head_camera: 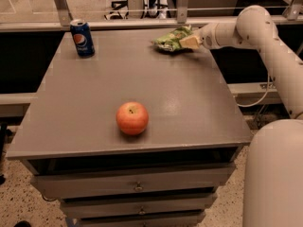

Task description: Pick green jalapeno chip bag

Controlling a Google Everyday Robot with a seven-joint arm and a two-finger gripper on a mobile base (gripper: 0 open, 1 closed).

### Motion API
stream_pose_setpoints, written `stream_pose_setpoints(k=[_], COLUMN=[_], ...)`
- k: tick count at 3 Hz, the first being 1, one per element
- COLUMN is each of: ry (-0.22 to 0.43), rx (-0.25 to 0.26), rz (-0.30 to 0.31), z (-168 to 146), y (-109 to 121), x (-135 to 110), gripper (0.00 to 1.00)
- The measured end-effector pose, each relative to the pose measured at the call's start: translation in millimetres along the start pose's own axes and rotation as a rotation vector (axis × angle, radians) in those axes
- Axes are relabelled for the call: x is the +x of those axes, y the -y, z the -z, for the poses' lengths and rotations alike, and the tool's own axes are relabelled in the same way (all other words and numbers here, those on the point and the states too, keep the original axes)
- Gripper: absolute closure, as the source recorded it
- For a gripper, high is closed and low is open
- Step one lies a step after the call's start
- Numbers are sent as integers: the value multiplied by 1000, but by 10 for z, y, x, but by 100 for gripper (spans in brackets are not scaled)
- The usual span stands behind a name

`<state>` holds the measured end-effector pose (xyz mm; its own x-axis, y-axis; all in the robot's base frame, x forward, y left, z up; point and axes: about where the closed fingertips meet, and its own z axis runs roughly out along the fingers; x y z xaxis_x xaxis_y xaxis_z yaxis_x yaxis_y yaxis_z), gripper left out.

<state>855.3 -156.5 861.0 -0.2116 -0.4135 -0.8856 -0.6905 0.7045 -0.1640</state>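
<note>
The green jalapeno chip bag [170,39] is a small crumpled light-green foil bag at the far right of the grey table top [132,79]. My gripper [188,42] reaches in from the right on the white arm [246,30] and is closing on the bag's right end. The bag is still on the table. A red-orange apple [132,118] sits near the table's front middle, far from the gripper.
A blue Pepsi can [82,37] stands upright at the far left corner. A metal rail [142,8] runs behind the table. Drawers [137,186] sit below the top. My white arm [274,174] fills the lower right.
</note>
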Motion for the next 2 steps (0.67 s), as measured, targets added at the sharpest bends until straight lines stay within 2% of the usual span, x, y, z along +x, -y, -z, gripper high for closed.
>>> stream_pose_setpoints(k=[1, 2], ry=[58, 139], rx=[28, 14], rz=[62, 70], z=[277, 699], y=[-56, -158], x=[-306, -581], gripper=[100, 100])
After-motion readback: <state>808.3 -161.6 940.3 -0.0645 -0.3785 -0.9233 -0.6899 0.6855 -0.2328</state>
